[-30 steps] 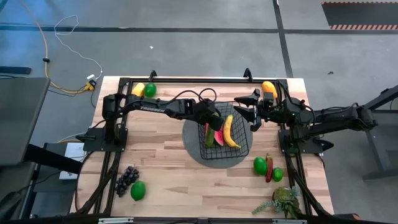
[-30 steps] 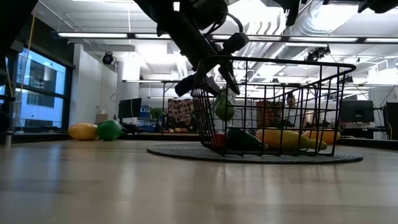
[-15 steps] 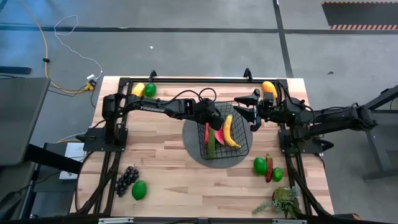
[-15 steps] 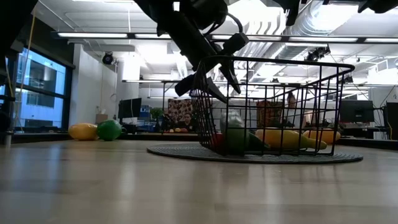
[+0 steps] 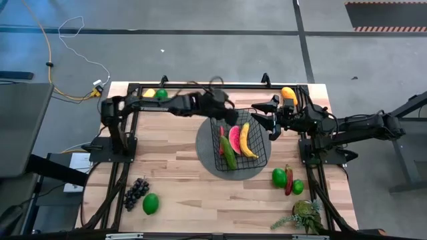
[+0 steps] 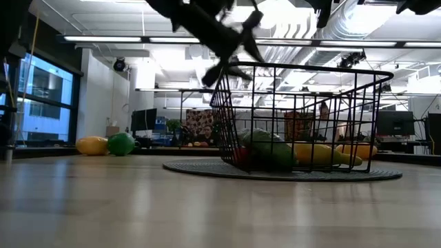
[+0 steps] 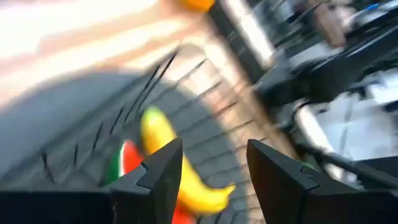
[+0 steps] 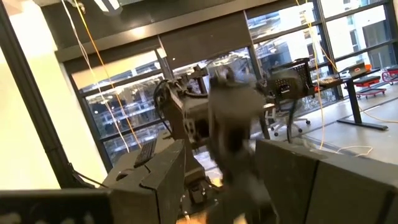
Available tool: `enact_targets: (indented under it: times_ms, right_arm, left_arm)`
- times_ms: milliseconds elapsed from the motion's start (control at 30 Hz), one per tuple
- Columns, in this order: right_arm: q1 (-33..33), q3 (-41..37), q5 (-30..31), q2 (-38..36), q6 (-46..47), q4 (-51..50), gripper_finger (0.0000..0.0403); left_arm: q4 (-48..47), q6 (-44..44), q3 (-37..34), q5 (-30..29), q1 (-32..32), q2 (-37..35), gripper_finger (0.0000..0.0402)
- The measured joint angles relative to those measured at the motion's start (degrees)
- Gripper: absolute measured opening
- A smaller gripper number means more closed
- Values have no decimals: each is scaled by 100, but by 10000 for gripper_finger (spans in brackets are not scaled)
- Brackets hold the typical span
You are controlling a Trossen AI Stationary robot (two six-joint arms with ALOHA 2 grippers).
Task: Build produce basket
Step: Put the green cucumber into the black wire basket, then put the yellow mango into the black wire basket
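Note:
The black wire basket (image 5: pixel 262 155) stands on a round grey mat (image 5: pixel 208 155). In it lie a banana (image 5: pixel 247 141), a watermelon slice (image 5: pixel 234 139) and a cucumber (image 5: pixel 228 153). My left gripper (image 5: pixel 223 111) hangs open and empty above the basket's far left corner (image 6: pixel 231 62); its wrist view looks down between its fingers (image 7: pixel 214 149) onto the banana (image 7: pixel 168 171). My right gripper (image 5: pixel 265 113) waits open and raised at the basket's far right side.
Loose produce lies around: yellow and green fruit (image 5: pixel 155 95) at the far left, an orange one (image 5: pixel 288 94) at the far right, grapes (image 5: pixel 137 191) and a green fruit (image 5: pixel 149 203) near left, green fruits and a chili (image 5: pixel 287 180) near right, beside a leafy plant (image 5: pixel 305 215).
My left gripper has let go of the cucumber, which has dropped into the basket and now lies beside the watermelon slice. The gripper has then risen and drawn back toward the table's far edge, clear of the basket's rim.

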Motion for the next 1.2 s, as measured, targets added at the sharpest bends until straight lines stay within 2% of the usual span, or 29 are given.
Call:
enact_targets:
  times_ms: [67, 233, 367, 567, 733, 833, 1033, 1200]
  right_arm:
    - [1, 0, -1, 0, 62, -10, 178]
    - [-1, 0, -1, 0, 142, -230, 178]
    - [0, 0, -1, 15, 396, -355, 178]
    - [-1, 154, 1, 59, 206, -563, 178]
    - [-1, 286, -1, 91, -297, -778, 178]
    - [-1, 291, -1, 90, -368, -794, 178]
    - [1, 291, -64, 90, -239, -886, 178]
    - [3, 293, -158, 90, -239, -945, 178]
  left_arm:
    - [232, 264, 10, -16, 67, -249, 170]
    - [348, 1592, 4, -37, 140, -1186, 170]
    - [281, 2601, -20, -202, -113, -1965, 158]
    - [-259, 3699, -26, -1098, -697, -2927, 87]
    - [-834, 4115, -78, -1322, -996, -3450, 10]
    - [-523, 4114, -583, -1359, -1147, -3824, 12]
    - [1152, 3797, -2487, -1347, -1232, -4778, 2]
    - [2132, 4008, -3636, -933, -1232, -5485, 1]
